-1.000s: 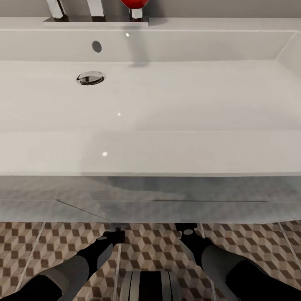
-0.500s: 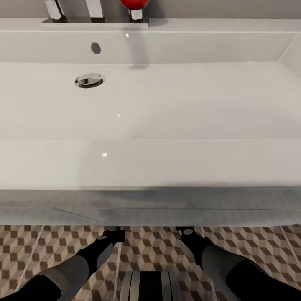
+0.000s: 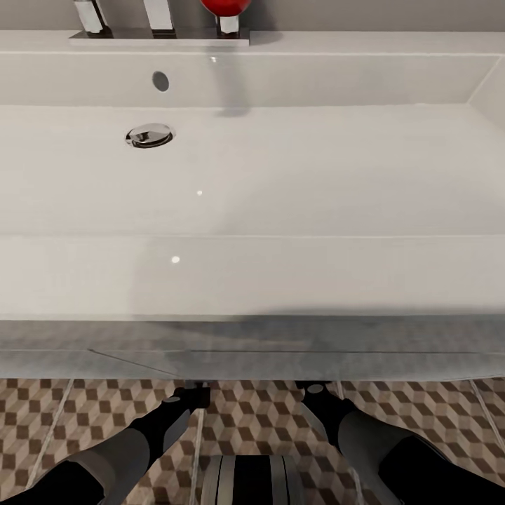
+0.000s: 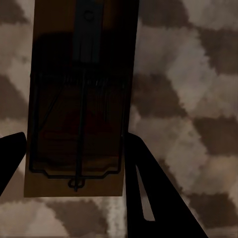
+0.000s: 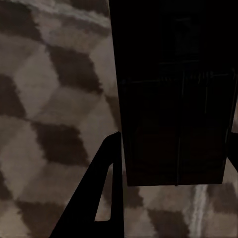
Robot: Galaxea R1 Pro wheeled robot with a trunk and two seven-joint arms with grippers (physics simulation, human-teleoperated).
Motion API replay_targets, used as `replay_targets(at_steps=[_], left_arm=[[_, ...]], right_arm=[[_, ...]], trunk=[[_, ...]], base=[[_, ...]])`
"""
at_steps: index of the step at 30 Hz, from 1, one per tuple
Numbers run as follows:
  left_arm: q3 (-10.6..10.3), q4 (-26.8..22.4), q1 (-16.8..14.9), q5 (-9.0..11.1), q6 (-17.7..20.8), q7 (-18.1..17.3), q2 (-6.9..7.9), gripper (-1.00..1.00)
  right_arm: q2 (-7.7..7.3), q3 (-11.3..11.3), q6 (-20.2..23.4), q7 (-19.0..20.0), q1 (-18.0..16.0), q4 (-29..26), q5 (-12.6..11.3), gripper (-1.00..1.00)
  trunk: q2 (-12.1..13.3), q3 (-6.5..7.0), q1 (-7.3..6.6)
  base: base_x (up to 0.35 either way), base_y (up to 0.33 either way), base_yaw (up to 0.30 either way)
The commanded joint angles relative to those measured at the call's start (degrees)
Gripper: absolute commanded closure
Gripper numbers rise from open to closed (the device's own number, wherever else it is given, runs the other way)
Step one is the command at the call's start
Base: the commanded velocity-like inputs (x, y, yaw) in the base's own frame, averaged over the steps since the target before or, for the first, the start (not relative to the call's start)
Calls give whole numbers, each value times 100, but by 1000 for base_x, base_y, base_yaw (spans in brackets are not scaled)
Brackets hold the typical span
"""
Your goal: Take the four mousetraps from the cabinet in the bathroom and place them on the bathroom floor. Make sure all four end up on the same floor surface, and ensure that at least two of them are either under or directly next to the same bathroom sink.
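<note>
I stand at the sink (image 3: 252, 273), its white basin across most of my head view, with the drain (image 3: 150, 135) at left, the chrome tap (image 3: 160, 21) and a red ball (image 3: 226, 7) behind. No writing or brand can be read anywhere. Below the vanity front, both my arms reach down toward the cube-patterned floor (image 3: 435, 410). My left fingers (image 4: 74, 163) pinch a tan mousetrap (image 4: 82, 99) by its long edges, its wire frame facing the camera, just above the floor tiles (image 4: 188, 74). My right fingers (image 5: 173, 163) hold a second mousetrap (image 5: 173, 94), very dark in shadow, one finger touching its edge, the other barely visible at the frame border, over the floor (image 5: 49, 99).
</note>
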Motion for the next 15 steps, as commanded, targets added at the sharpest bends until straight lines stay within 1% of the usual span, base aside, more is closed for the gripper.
replay_targets(at_steps=[1, 4, 8, 15], left_arm=[[-50, -5, -1, 44, 19, 39, -1, 100], [-45, 0, -1, 47, 28, 39, -5, 100], [-42, 0, -1, 50, 43, 46, -6, 100], [-41, -8, -42, 50, 306, 56, -9, 100]], right_arm=[[1, 42, 19, -3, -6, 7, -72, 100], [1, 42, 86, -3, -13, 7, -84, 100], [1, 42, 116, -3, -20, 7, -196, 100], [11, 42, 129, -3, -28, 7, -241, 100]], trunk=[[-1, -3, -1], [-1, -3, -1], [-1, -3, -1], [-1, -3, -1]], base=[[0, 0, 0], [0, 0, 0], [0, 0, 0], [0, 0, 0]])
